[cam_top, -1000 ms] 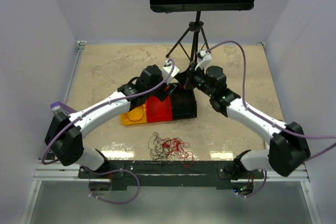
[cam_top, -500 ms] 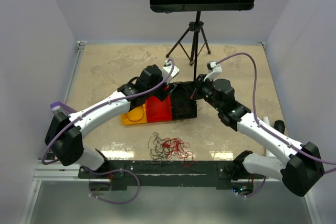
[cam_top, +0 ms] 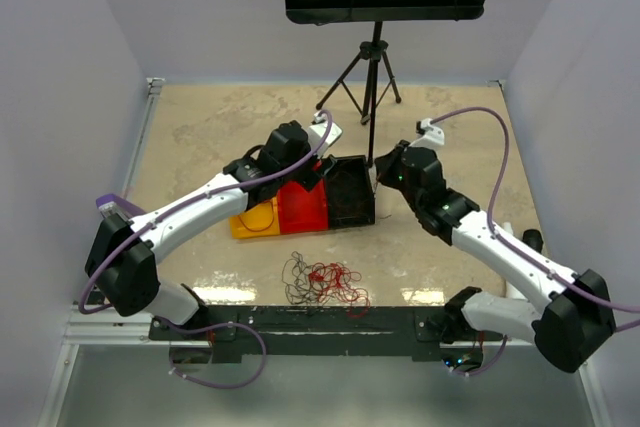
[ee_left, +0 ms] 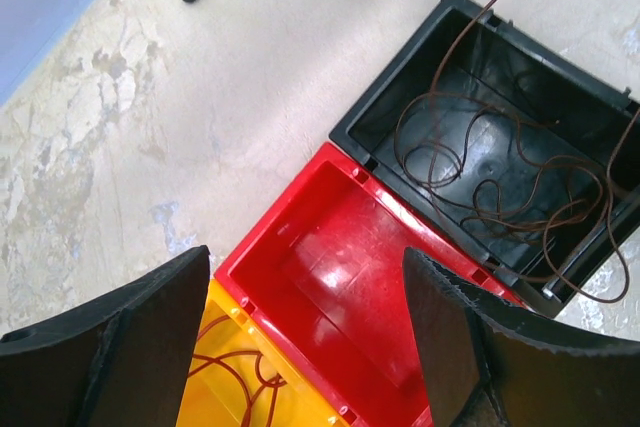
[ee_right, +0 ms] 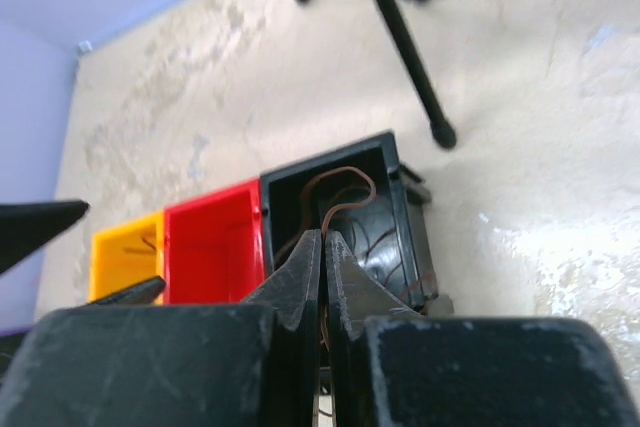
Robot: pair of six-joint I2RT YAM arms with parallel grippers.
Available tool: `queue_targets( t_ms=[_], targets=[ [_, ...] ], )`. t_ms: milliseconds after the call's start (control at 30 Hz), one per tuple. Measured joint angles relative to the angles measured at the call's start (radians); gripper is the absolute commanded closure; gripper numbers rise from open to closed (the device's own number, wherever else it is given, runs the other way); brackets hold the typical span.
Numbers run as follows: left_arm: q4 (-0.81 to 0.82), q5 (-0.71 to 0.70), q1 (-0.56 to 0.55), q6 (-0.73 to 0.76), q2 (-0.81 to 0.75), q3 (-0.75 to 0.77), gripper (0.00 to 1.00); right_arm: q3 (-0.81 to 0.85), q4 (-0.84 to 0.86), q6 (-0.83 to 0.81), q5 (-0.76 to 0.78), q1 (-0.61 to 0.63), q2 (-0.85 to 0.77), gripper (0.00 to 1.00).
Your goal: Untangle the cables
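Observation:
A tangle of red and dark cables [cam_top: 322,280] lies on the table near the front edge. Three joined bins stand mid-table: yellow [cam_top: 252,220], red [cam_top: 301,210], black [cam_top: 356,169]. A brown cable [ee_left: 480,172] lies coiled in the black bin [ee_left: 400,97]; a red cable [ee_left: 228,363] lies in the yellow bin [ee_left: 215,327]. My left gripper [ee_left: 305,265] is open and empty above the red bin [ee_left: 330,287]. My right gripper [ee_right: 323,239] is shut on the brown cable [ee_right: 342,193], just right of the black bin [ee_right: 405,197]. In the top view, the left gripper [cam_top: 318,171] and right gripper [cam_top: 384,161] flank the black bin.
A black music stand [cam_top: 372,67] on a tripod stands behind the bins; its feet [ee_right: 440,133] reach close to the black bin. Purple walls close in the table on the left, back and right.
My right arm has swung right, away from above the black bin, with its jaws shut. The left arm and the tangle have not moved.

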Motion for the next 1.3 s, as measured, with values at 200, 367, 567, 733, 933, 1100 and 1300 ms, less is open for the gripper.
queue_targets(
  t_ms=[200,367,567,733,933,1100,1300],
  targets=[
    [0.007,0.000,0.000,0.000,0.000,0.029,0.18,0.022,-0.004,0.007,0.022,-0.039,-0.097,1.00],
    [0.007,0.000,0.000,0.002,0.000,0.029,0.18,0.048,0.008,0.007,0.006,-0.050,-0.056,1.00],
    [0.001,-0.011,0.000,0.014,0.000,0.061,0.17,0.048,0.008,0.007,-0.016,-0.050,0.048,1.00],
    [0.006,-0.014,0.000,0.029,0.000,0.110,0.17,0.048,0.011,0.014,-0.054,-0.047,0.095,1.00],
    [0.004,-0.014,0.000,0.034,0.004,0.119,0.17,0.075,0.031,0.021,-0.077,-0.007,0.117,1.00],
    [-0.008,-0.010,0.009,0.033,0.016,0.139,0.17,0.104,0.063,0.032,-0.084,0.033,0.176,1.00],
    [-0.013,0.002,0.037,0.032,0.020,0.161,0.18,0.101,0.096,0.060,-0.084,0.057,0.266,1.00]
  ],
)
